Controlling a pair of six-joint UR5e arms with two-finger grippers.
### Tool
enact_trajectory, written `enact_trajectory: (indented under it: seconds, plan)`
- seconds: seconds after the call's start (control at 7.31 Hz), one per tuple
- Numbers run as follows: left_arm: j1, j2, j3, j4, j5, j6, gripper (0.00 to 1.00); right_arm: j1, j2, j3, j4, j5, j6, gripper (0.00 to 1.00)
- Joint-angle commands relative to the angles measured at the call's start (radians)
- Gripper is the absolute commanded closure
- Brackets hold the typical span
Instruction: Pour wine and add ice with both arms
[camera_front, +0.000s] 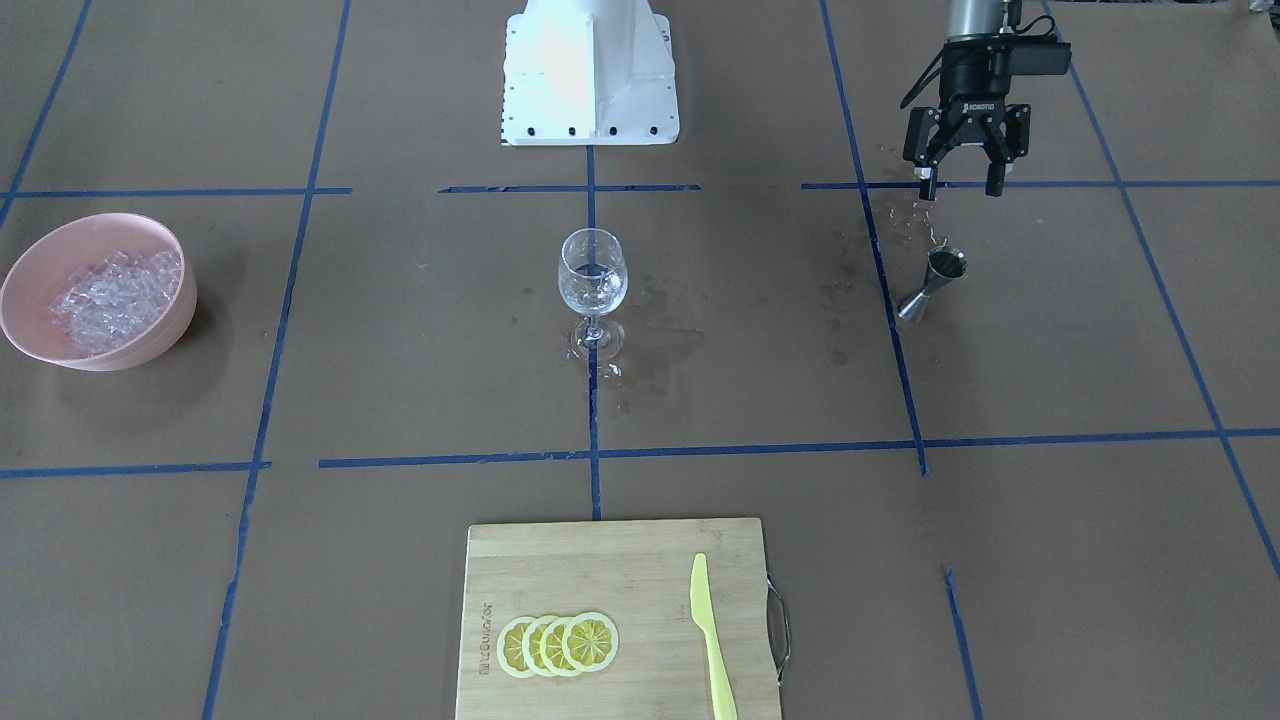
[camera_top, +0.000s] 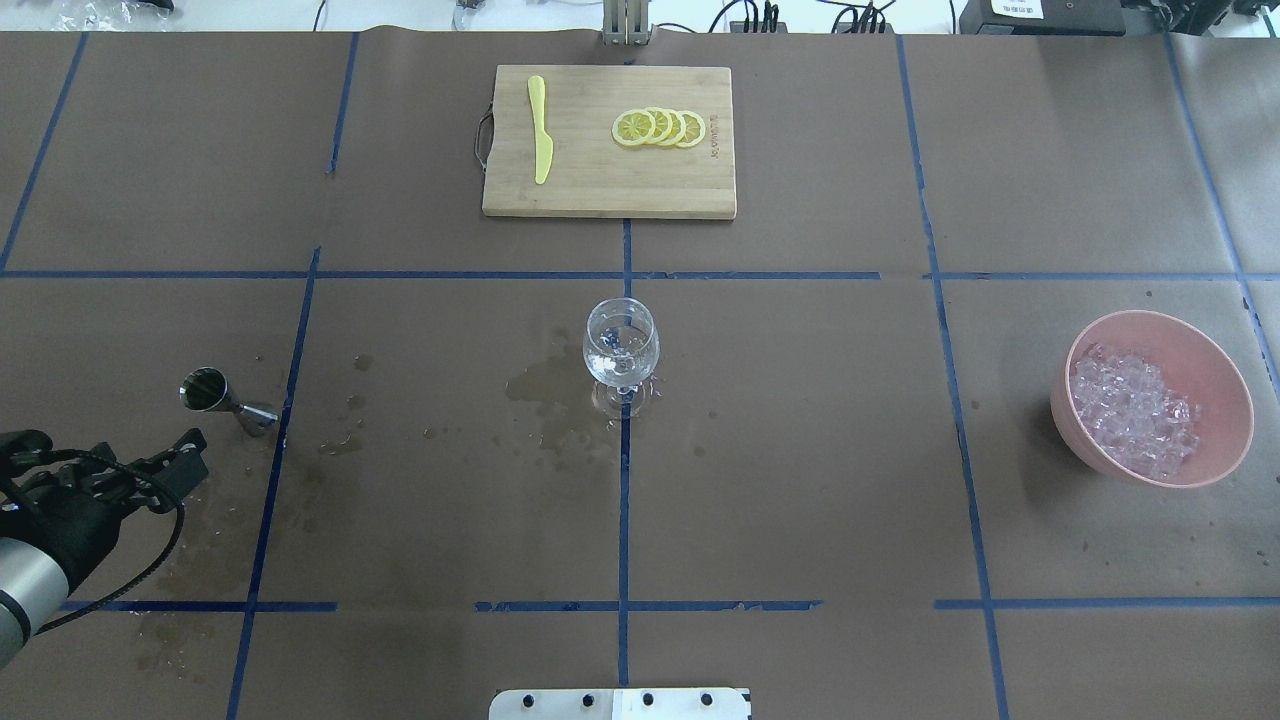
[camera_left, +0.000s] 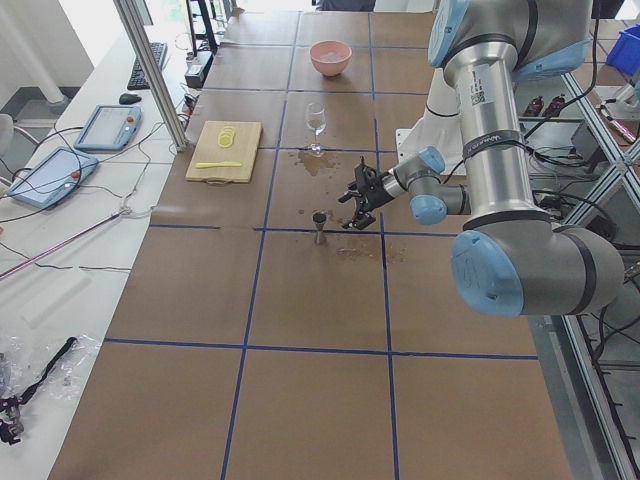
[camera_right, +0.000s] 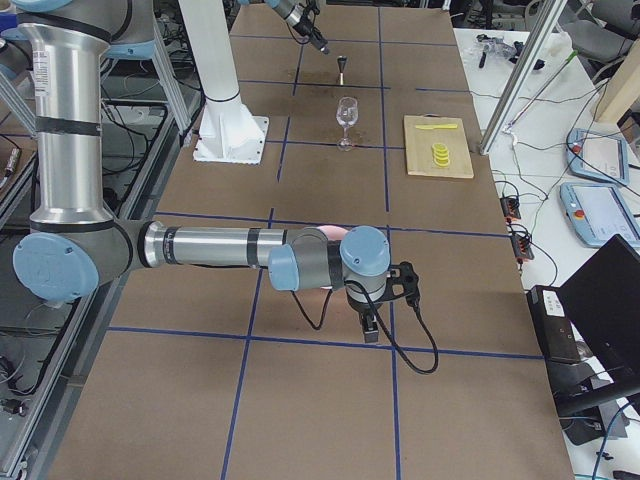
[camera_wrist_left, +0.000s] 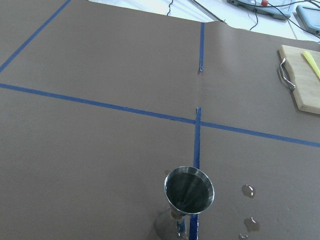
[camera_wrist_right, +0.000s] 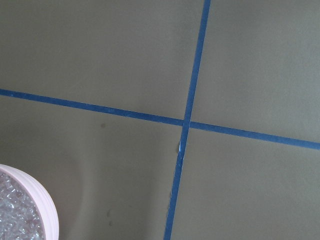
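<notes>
A wine glass (camera_front: 592, 280) stands at the table's centre with a little clear wine in it; it also shows in the overhead view (camera_top: 621, 345). A steel jigger (camera_front: 935, 282) stands upright to my left, close below the left wrist camera (camera_wrist_left: 189, 192). My left gripper (camera_front: 962, 188) is open and empty, hovering just behind the jigger, apart from it. A pink bowl (camera_top: 1062, 412) to my right holds several ice cubes (camera_top: 1130, 405). My right gripper (camera_right: 369, 325) shows only in the exterior right view, near the bowl; it is open.
A bamboo cutting board (camera_top: 600, 195) at the far side carries lemon slices (camera_top: 660, 128) and a yellow knife (camera_top: 541, 130). Wet patches (camera_top: 540, 385) lie around the glass and near the jigger. The white robot base (camera_front: 590, 80) stands at the near side. Blue tape lines cross the table.
</notes>
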Motion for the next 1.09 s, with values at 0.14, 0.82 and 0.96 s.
enact_trajectory:
  seconds: [0.14, 0.82, 0.96]
  plan:
    - [0.048, -0.107, 0.163, 0.009, 0.189, -0.005, 0.01, -0.012, 0.005, 0.007, -0.003, 0.049, 0.127, 0.00]
    - [0.047, -0.268, 0.367, 0.014, 0.327, -0.005, 0.05, -0.018, 0.005, 0.015, -0.001, 0.057, 0.135, 0.00]
    - [0.047, -0.277, 0.378, 0.014, 0.353, -0.005, 0.07, -0.020, 0.010, 0.015, 0.000, 0.055, 0.156, 0.00]
